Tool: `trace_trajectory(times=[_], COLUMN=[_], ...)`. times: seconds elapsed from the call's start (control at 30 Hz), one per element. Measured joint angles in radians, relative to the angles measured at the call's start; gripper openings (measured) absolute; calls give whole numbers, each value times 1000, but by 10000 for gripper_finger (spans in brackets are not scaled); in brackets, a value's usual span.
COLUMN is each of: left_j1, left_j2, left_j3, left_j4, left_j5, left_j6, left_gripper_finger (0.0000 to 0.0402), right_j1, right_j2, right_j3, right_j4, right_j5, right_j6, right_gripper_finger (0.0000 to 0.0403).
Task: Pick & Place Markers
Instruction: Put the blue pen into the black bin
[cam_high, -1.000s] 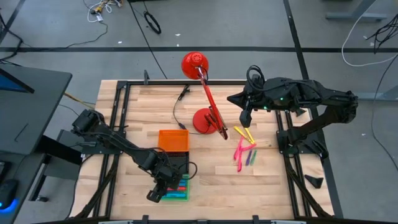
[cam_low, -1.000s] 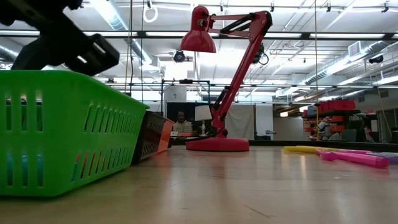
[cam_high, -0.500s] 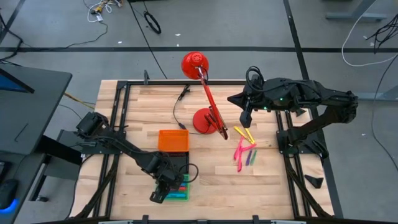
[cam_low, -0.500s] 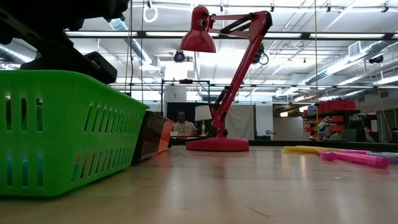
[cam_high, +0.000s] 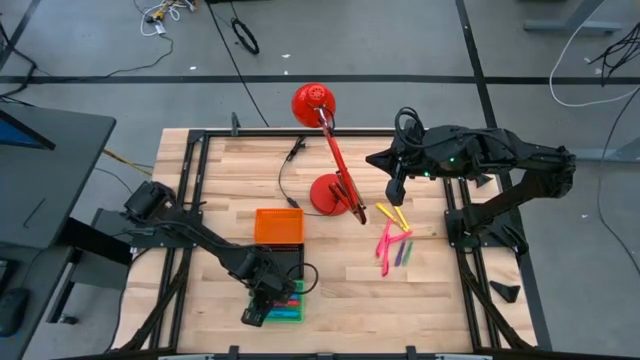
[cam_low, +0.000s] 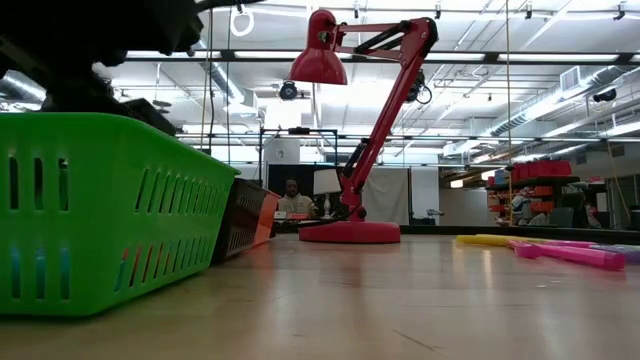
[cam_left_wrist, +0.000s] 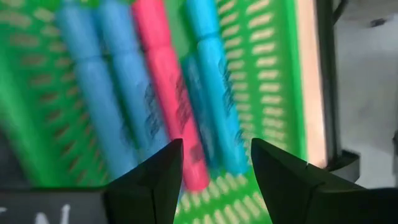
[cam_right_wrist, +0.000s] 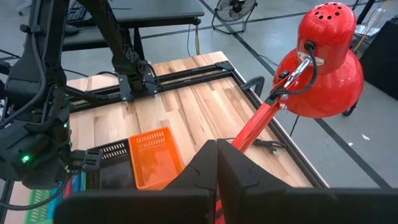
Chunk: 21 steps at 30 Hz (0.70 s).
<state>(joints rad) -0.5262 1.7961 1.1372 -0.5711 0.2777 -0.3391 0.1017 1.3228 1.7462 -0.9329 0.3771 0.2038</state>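
1. L gripper (cam_high: 262, 312) hangs over green tray (cam_high: 290, 310) at table's near edge; fingers (cam_left_wrist: 152, 180) apart, nothing between them, touching nothing.
2. Below it in the tray: blue and pink markers (cam_left_wrist: 161, 93) lying side by side.
3. R gripper (cam_high: 394, 192) up above table by red lamp (cam_high: 330, 150); jaws closed tight, empty.
4. More markers (cam_high: 392, 240), yellow, pink, green, loose on the wood just near side of R gripper, well apart from the tray.
5. Orange tray (cam_high: 278, 225) behind green tray, a black one between them.

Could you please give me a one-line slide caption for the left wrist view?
Left gripper, jaws open and empty, above blue and pink markers lying in the green tray.
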Motion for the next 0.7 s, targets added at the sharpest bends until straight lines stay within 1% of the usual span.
trace_trajectory(times=[0.17,0.7], left_j1=[-2,-4], left_j2=[24,24], left_j3=[0,0], left_j4=[20,37], left_j5=[20,8], left_j6=[-17,26], left_gripper_finger=[195,195], right_j1=[0,0], right_j2=[0,0], right_j3=[0,-1], right_j4=[-10,-19], right_j5=[0,0], right_j6=[0,-3], right_gripper_finger=[8,8])
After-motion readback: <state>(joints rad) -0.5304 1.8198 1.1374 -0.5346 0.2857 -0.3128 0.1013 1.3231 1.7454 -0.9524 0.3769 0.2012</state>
